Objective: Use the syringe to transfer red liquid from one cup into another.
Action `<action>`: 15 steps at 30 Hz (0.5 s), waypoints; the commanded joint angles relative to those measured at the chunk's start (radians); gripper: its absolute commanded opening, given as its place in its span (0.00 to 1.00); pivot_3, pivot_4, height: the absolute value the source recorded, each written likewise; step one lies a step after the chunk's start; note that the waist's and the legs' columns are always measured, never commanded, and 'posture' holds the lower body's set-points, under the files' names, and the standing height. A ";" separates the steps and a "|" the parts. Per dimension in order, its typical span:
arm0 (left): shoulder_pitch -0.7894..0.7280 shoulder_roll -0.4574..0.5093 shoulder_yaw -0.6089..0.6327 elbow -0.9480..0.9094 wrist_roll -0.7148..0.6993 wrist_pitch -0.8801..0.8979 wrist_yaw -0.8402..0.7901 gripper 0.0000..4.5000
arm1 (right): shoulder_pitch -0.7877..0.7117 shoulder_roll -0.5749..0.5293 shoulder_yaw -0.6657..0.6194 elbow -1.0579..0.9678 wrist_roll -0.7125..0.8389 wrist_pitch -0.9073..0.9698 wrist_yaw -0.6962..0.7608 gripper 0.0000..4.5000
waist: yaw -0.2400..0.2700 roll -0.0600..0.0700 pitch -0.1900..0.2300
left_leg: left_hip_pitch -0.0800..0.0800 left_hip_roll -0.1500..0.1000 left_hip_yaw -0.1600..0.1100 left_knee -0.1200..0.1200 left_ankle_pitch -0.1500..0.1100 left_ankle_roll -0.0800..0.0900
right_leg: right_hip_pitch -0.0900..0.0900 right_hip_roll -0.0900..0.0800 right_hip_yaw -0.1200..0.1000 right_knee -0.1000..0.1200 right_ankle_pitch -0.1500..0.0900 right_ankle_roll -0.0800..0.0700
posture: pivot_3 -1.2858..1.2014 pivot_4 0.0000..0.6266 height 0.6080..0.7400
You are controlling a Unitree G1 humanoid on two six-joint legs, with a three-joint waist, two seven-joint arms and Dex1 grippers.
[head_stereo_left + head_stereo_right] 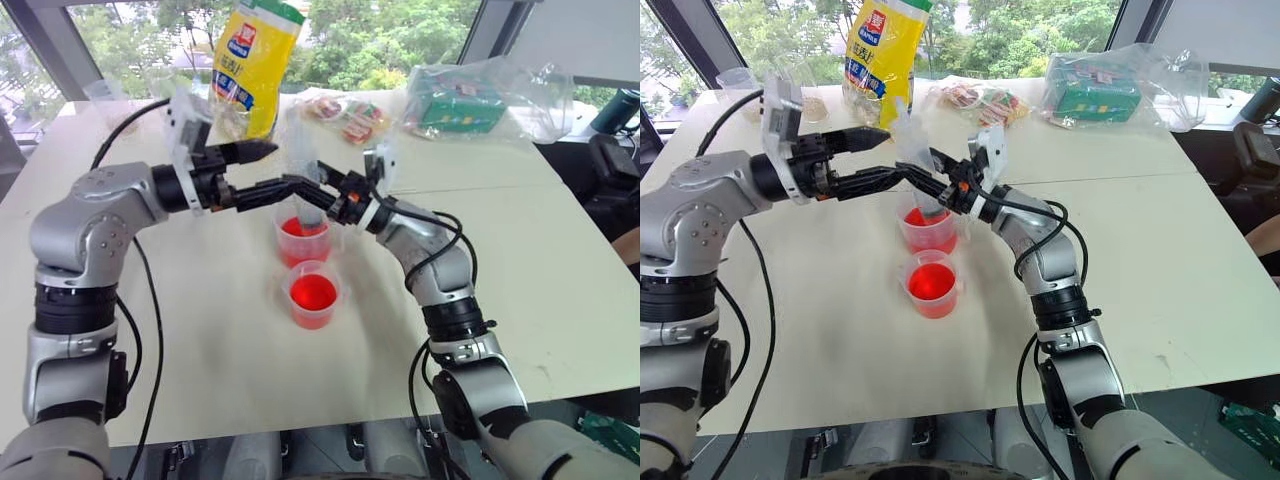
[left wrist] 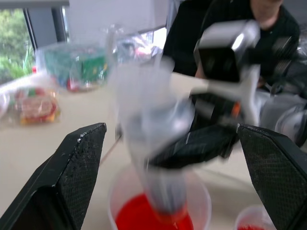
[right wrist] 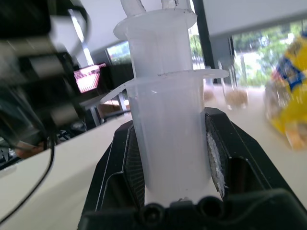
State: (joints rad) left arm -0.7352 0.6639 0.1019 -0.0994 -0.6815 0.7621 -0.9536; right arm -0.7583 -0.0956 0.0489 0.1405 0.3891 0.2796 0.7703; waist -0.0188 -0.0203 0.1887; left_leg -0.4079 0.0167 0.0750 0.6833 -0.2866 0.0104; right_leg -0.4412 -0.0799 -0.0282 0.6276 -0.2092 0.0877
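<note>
The clear syringe [image 3: 165, 129] stands upright with its tip down in the far cup [image 1: 288, 247], which holds red liquid [image 2: 132, 218]. My right gripper [image 1: 318, 195] is shut on the syringe's barrel just below the flange. My left gripper [image 1: 283, 168] is open, its fingers [image 2: 72, 167] spread wide on either side of the syringe without touching it. A second cup [image 1: 313, 295] with red liquid stands just nearer to me on the white table [image 1: 520, 260].
A yellow bag [image 1: 255, 60], snack packets [image 1: 345, 115] and a clear plastic bag with a green box [image 1: 470, 100] lie along the far side of the table. Clear cups [image 1: 105, 95] stand at the back left. A person in dark clothes [image 2: 230, 19] is at the right end of the table.
</note>
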 commanded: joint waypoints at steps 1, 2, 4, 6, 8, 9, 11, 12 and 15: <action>-0.001 0.036 0.058 -0.026 -0.028 0.010 0.002 1.00 | -0.027 0.006 -0.017 -0.065 0.035 -0.006 -0.007 0.30 | 0.001 0.000 0.000 | 0.000 0.000 0.000 0.000 0.000 0.000 | 0.000 0.000 0.000 0.000 0.000 0.000 | 0.52 0.24 1.00; 0.002 0.043 0.068 -0.025 -0.032 0.012 0.004 1.00 | -0.029 0.005 -0.017 -0.069 0.039 -0.003 -0.009 0.30 | 0.001 0.000 0.000 | 0.000 0.000 0.000 0.000 0.000 0.000 | 0.000 0.000 0.000 0.000 0.000 0.000 | 0.52 0.24 1.00; 0.005 0.051 0.082 -0.026 -0.036 0.014 0.010 1.00 | -0.031 0.001 -0.018 -0.083 0.048 0.005 -0.012 0.30 | 0.001 0.000 0.000 | 0.000 0.000 0.000 0.000 0.000 0.000 | 0.000 0.000 0.000 0.000 0.000 0.000 | 0.52 0.24 1.00; -0.001 0.053 0.097 -0.016 -0.040 0.016 0.022 1.00 | -0.046 -0.006 -0.030 -0.120 0.077 0.035 -0.019 0.30 | 0.002 0.000 0.000 | 0.000 0.000 0.000 0.000 0.000 0.000 | 0.000 0.000 0.000 0.000 0.000 0.000 | 0.52 0.24 1.00; -0.009 0.055 0.107 -0.006 -0.041 0.013 0.030 1.00 | -0.065 -0.016 -0.047 -0.165 0.117 0.080 -0.026 0.30 | 0.001 0.000 0.000 | 0.000 0.000 0.000 0.000 0.000 0.000 | 0.000 0.000 0.000 0.000 0.000 0.000 | 0.52 0.24 1.00; -0.013 0.056 0.111 -0.002 -0.041 0.012 0.033 1.00 | -0.072 -0.023 -0.056 -0.188 0.138 0.103 -0.030 0.30 | 0.001 0.000 0.000 | 0.000 0.000 0.000 0.000 0.000 0.000 | 0.000 0.000 0.000 0.000 0.000 0.000 | 0.52 0.24 1.00; -0.019 0.057 0.121 0.010 -0.046 0.012 0.038 1.00 | -0.083 -0.039 -0.077 -0.242 0.199 0.168 -0.037 0.30 | 0.002 0.000 0.000 | 0.000 0.000 0.000 0.000 0.000 0.000 | 0.000 0.000 0.000 0.000 0.000 0.000 | 0.52 0.24 1.00; -0.025 0.060 0.125 0.018 -0.048 0.014 0.039 1.00 | -0.088 -0.053 -0.092 -0.278 0.245 0.214 -0.040 0.30 | 0.002 0.000 0.000 | 0.000 0.000 0.000 0.000 0.000 0.000 | 0.000 0.000 0.000 0.000 0.000 0.000 | 0.52 0.24 1.00; -0.034 0.069 0.130 0.036 -0.048 0.012 0.037 1.00 | -0.081 -0.089 -0.128 -0.379 0.380 0.341 -0.061 0.30 | 0.003 0.000 0.000 | 0.000 0.000 0.000 0.000 0.000 0.000 | 0.000 0.000 0.000 0.000 0.000 0.000 | 0.52 0.24 1.00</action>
State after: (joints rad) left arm -0.7389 0.7100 0.1958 -0.0545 -0.7117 0.7795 -0.9139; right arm -0.8244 -0.1743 -0.0468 -0.1545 0.6771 0.5635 0.7200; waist -0.0158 -0.0203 0.1886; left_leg -0.4084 0.0167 0.0748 0.6833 -0.2867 0.0105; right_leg -0.4415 -0.0805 -0.0284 0.6274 -0.2092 0.0876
